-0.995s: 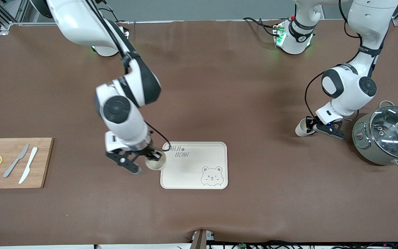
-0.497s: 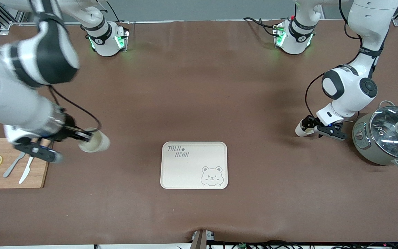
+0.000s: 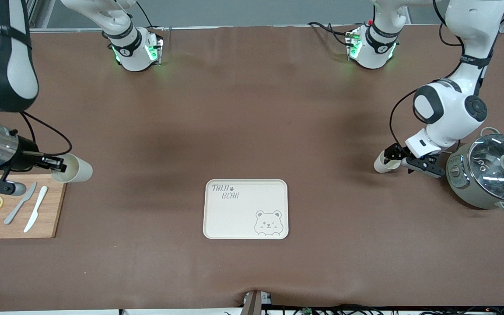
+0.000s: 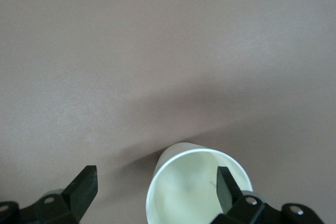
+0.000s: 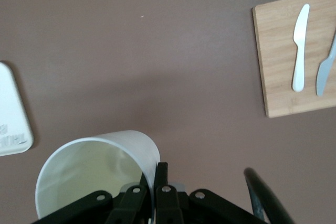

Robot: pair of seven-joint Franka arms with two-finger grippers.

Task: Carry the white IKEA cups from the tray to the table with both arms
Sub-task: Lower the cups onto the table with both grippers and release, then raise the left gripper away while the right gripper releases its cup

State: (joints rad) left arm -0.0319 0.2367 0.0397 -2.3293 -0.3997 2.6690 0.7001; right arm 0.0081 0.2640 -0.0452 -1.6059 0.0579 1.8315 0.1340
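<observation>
One white cup [image 3: 73, 169] hangs sideways from my right gripper [image 3: 56, 165], over the table at the corner of the cutting board. In the right wrist view the fingers [image 5: 160, 182] are shut on the cup's rim wall [image 5: 97, 174]. The second white cup [image 3: 382, 163] is on the table beside the pot, toward the left arm's end. My left gripper [image 3: 403, 160] is at it. In the left wrist view the gripper [image 4: 155, 187] is open: one finger [image 4: 227, 187] is inside the cup [image 4: 189, 192], the other finger [image 4: 84, 184] is well outside.
A cream bear-printed tray [image 3: 245, 209] lies mid-table, nearer the front camera; its corner shows in the right wrist view [image 5: 11, 114]. A wooden cutting board [image 3: 53, 205] with two lemon slices and two knives is at the right arm's end. A glass-lidded pot [image 3: 490, 171] stands beside the left gripper.
My right arm has carried its cup from the tray's edge away to the cutting board's end of the table. The left gripper has stayed at its cup, shifting only slightly.
</observation>
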